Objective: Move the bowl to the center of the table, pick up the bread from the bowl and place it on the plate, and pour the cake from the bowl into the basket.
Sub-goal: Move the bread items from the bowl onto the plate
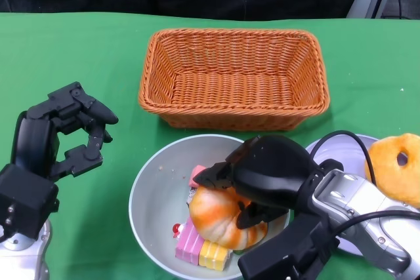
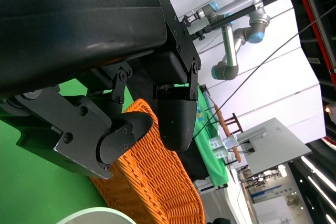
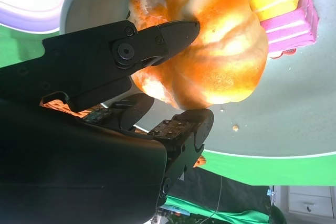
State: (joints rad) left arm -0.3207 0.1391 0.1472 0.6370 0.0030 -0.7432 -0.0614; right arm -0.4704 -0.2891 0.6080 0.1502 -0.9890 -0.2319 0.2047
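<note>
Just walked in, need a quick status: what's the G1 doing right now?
The right hand is down in the grey bowl, fingers closed around the orange bread. The pink and yellow cake pieces lie in the bowl beside it. The left hand hovers over the green table, holding nothing. The plate already carries a donut; the wicker basket has nothing in it.

A green-covered worktop (image 1: 79, 50) carries a wicker basket (image 1: 233, 77) at the far middle. A grey bowl (image 1: 152, 195) sits nearer, a plate (image 1: 348, 155) just beside it.

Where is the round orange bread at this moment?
Head view, lower centre: the round orange bread lies in the grey bowl, under the right hand, beside the pink-and-yellow cake.
</note>
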